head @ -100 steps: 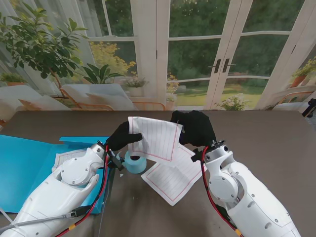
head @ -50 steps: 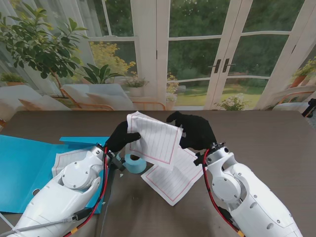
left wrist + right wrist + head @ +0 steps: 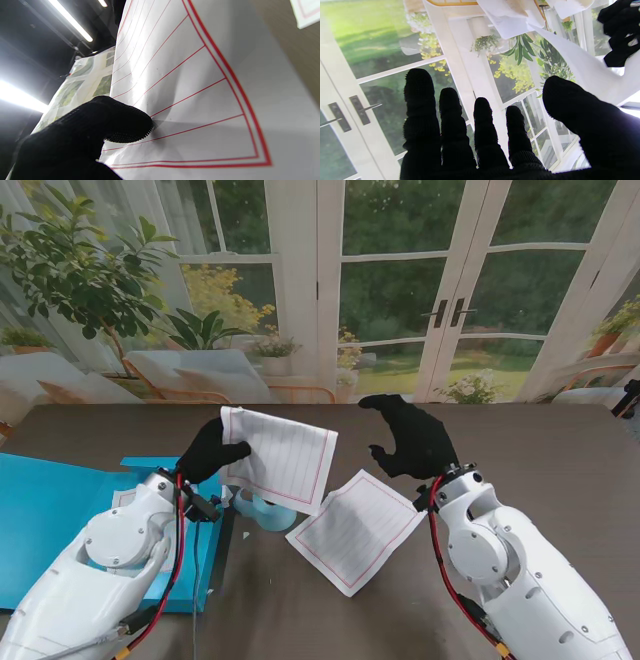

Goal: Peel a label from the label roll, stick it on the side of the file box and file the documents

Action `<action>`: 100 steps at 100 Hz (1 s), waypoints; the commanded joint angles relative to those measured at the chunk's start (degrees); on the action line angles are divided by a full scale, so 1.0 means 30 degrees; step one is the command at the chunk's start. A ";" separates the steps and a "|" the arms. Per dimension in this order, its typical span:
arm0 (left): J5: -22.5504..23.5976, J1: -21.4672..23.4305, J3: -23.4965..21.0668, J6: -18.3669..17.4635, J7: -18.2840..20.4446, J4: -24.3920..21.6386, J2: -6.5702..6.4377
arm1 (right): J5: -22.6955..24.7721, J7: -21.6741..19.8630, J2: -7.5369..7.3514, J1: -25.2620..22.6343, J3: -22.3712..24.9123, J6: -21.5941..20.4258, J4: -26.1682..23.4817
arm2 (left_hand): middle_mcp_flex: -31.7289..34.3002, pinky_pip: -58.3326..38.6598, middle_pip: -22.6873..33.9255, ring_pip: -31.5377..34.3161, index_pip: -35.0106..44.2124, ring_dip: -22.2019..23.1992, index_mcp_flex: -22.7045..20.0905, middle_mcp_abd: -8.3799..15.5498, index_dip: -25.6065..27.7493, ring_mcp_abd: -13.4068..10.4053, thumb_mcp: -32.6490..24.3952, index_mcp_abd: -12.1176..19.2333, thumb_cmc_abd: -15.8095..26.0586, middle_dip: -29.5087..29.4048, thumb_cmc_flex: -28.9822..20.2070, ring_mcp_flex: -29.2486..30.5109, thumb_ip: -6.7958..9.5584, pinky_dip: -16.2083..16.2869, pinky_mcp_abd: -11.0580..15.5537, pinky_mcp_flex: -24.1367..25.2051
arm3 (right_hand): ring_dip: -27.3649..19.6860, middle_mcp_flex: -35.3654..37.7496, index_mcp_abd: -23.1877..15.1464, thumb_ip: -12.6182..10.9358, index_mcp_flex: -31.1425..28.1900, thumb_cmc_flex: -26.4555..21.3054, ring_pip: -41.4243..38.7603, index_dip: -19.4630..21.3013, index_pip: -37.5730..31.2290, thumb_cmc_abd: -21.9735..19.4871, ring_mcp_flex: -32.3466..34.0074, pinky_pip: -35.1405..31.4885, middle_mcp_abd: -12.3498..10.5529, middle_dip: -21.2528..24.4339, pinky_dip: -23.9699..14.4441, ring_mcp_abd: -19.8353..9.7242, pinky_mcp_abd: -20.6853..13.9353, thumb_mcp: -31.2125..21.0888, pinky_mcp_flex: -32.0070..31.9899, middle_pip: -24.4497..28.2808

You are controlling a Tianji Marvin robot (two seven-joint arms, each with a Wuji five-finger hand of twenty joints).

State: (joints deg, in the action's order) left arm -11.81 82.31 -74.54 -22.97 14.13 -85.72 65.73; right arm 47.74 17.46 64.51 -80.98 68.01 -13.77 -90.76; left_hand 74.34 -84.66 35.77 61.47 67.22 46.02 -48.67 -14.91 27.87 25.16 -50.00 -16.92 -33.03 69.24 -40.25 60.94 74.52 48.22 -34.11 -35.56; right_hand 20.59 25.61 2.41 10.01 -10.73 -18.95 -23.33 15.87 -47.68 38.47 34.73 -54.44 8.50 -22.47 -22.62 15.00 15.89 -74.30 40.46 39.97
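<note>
On the dark brown table (image 3: 560,470) before glazed garden doors, the left hand (image 3: 208,450) pinches the limp, feather-light white red-ruled sheet (image 3: 282,455) by its edge, aloft over the blue label roll (image 3: 268,511), likely best gripped near a corner, while the right hand (image 3: 410,438) hovers, fingers spread and empty.

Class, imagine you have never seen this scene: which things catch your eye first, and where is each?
The left hand holds a red-lined sheet up above the table. The right hand hangs open to its right, holding nothing. A second lined sheet lies flat on the dark table, with a blue file box at far left.
</note>
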 commanded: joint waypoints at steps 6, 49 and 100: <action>0.1020 0.1395 -0.1823 0.0880 0.0049 -0.1623 -0.0579 | -0.0499 -0.0219 0.0062 -0.0503 0.0377 0.0156 -0.0458 | 0.0628 -0.0870 0.0306 0.0231 0.0510 0.0175 0.0089 0.1430 0.0348 0.0049 -0.0675 0.0023 -0.0760 0.0499 -0.0489 -0.0024 0.0964 -0.0311 0.0182 0.0184 | -0.0240 -0.0339 -0.0101 -0.0497 0.0432 0.0432 0.0023 -0.0293 0.0262 -0.0187 -0.0581 0.0548 0.0198 0.0375 0.0115 0.0086 -0.0016 0.0106 -1.0061 -0.0176; 0.4252 0.5983 -0.6806 0.4209 -0.1708 -0.3754 -0.0434 | -0.1894 -0.0859 0.0153 -0.1378 0.0704 -0.0227 -0.1097 | 0.0480 -0.0631 0.0388 0.0277 0.0646 0.0322 0.0150 0.1313 0.0129 0.0207 -0.0792 -0.0022 -0.0839 0.0746 -0.0588 -0.0375 0.1087 -0.0456 0.0287 0.0596 | -0.0259 0.0692 -0.0586 -0.0712 -0.0657 0.0620 -0.0113 -0.0388 0.0443 -0.1055 0.0201 0.0604 -0.0049 0.0439 -0.0300 0.0049 -0.0098 0.0219 -0.9735 -0.0352; 0.6209 0.7359 -0.8564 0.8763 -0.2718 -0.1953 -0.0117 | -0.2768 -0.1813 0.0077 -0.1574 0.0685 -0.0639 -0.0790 | -0.0452 -0.0110 0.0504 0.0593 0.0929 0.0672 0.1010 0.0885 -0.0041 0.0538 -0.0767 -0.0063 -0.0386 0.1471 -0.0317 -0.1512 0.0855 -0.0284 0.0412 0.1516 | -0.0176 0.0992 -0.0459 -0.0794 -0.0790 0.0817 -0.0164 -0.0350 0.0545 -0.1700 0.0392 0.0726 -0.0027 0.0387 -0.0555 -0.0034 -0.0131 0.0394 -0.9713 -0.0567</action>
State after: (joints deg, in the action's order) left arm 6.19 103.87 -100.02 2.32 4.70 -92.48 65.21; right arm 39.46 13.01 64.71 -85.21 70.28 -15.25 -93.32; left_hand 73.11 -84.71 35.94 61.49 67.63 46.77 -47.06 -14.87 27.79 25.29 -50.72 -16.91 -32.94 72.23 -40.74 57.33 75.76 47.08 -34.00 -31.48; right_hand 20.10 28.05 1.14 9.34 -12.60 -18.37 -23.58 15.22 -46.91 34.54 35.33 -53.55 8.50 -21.77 -23.68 15.02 15.89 -74.16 40.42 39.22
